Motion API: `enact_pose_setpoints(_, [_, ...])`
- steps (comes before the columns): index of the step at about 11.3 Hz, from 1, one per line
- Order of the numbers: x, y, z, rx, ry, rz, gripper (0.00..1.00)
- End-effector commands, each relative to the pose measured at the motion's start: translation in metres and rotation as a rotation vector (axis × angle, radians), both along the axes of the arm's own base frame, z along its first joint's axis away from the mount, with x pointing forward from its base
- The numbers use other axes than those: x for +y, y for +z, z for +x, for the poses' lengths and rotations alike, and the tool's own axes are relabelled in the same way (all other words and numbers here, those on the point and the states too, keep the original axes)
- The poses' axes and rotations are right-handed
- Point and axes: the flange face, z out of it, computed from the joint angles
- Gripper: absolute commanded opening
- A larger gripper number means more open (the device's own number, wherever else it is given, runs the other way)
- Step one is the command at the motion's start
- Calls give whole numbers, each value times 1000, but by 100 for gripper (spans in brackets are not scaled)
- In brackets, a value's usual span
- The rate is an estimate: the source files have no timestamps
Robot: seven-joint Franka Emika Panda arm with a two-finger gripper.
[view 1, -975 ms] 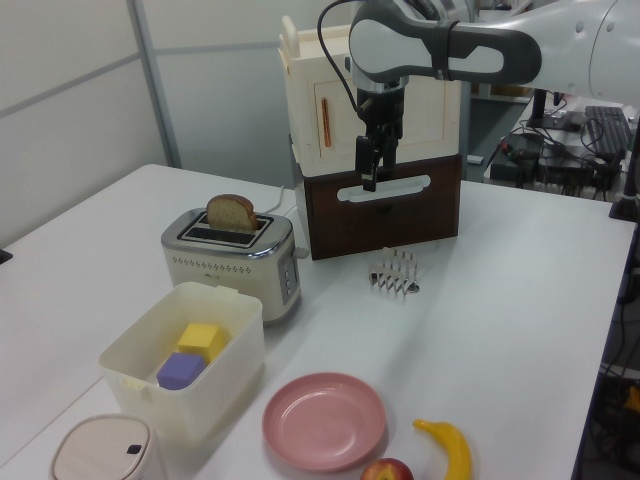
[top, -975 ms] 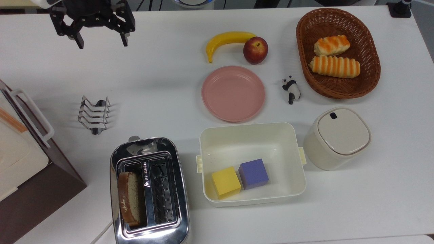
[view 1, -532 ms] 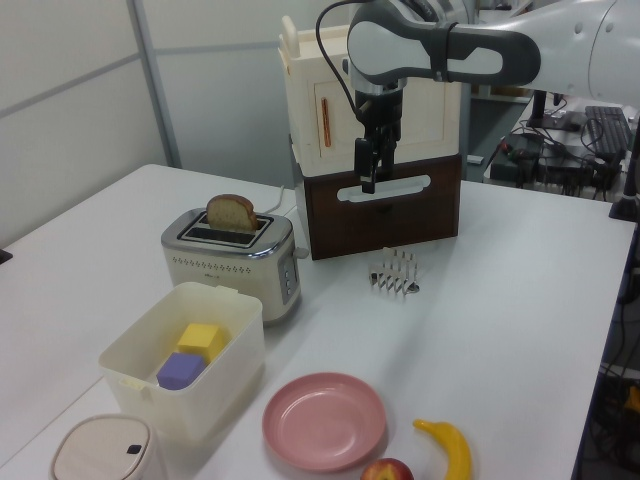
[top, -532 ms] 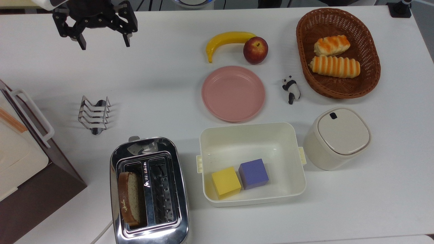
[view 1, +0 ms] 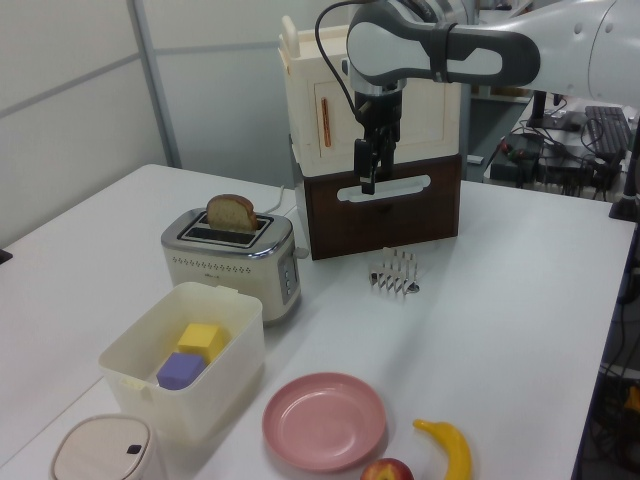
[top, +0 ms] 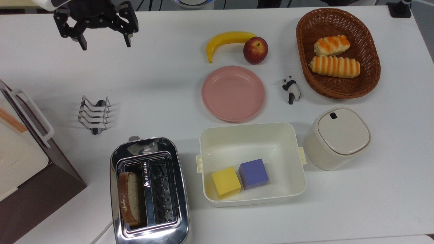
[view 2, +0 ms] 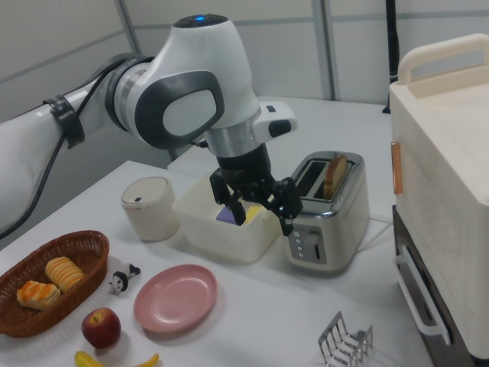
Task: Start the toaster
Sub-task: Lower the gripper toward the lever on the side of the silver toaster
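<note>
A white worktop (top: pixel 162 84) carries everything, with pale panelled walls behind it in the left view and the right view, and a cluttered desk with cables past its far end in the left view. The toaster (top: pixel 149 191) stands at the bottom edge of the top view, chrome and two-slotted, a slice of bread (top: pixel 130 198) upright in the slot nearer the top view's left and its lever knob (top: pixel 133 138) at the end facing the wire toast rack (top: pixel 94 114). Just beside the toaster, on the top view's right, is a cream open box (top: pixel 251 135) holding a yellow cube (top: pixel 225 182) and a purple cube (top: pixel 253 173); beyond it sit a lidded cream canister (top: pixel 336 138), a pink plate (top: pixel 233 93), a panda figure (top: pixel 291 89), a banana (top: pixel 227 40) touching an apple (top: pixel 255 50), and a wicker basket (top: pixel 305 40) with two bread rolls. A large brown-and-cream box appliance (top: pixel 23 162) fills the top view's left edge. The tool (top: pixel 104 42) hangs above bare worktop at the top view's upper left, well apart from the toaster, its fingers spread wide and holding nothing. The right view shows the toaster's front buttons (view 2: pixel 306 246), which the top view hides; in the left view the tool (view 1: pixel 367 180) hangs in front of the box appliance.
</note>
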Motion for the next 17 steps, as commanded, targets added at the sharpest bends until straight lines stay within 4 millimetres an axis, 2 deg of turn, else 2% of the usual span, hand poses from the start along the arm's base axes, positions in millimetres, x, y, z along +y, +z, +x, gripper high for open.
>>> enact_pose_setpoints(1, [6, 3, -10, 21, 22, -5, 100])
enact_pose_setpoints(3, [6, 2, -10, 23, 26, -3, 100])
enact_pose_setpoints(4, [6, 1, -10, 25, 26, -4, 96])
enact_pose_setpoints(5, [6, 2, -10, 25, 23, -2, 82])
enact_pose_setpoints(6, [5, 2, -10, 22, 20, 1, 56])
enact_pose_setpoints(8, [5, 2, -10, 22, 20, 1, 19])
enact_pose_setpoints(9, [6, 1, -10, 24, 23, 2, 7])
enact_pose_setpoints(10, [7, -2, -7, 27, 25, 2, 0])
enact_pose_setpoints(14, [9, -8, -1, 13, 22, 19, 0])
enact_pose_setpoints(17, [8, -10, 17, -90, 22, 23, 0])
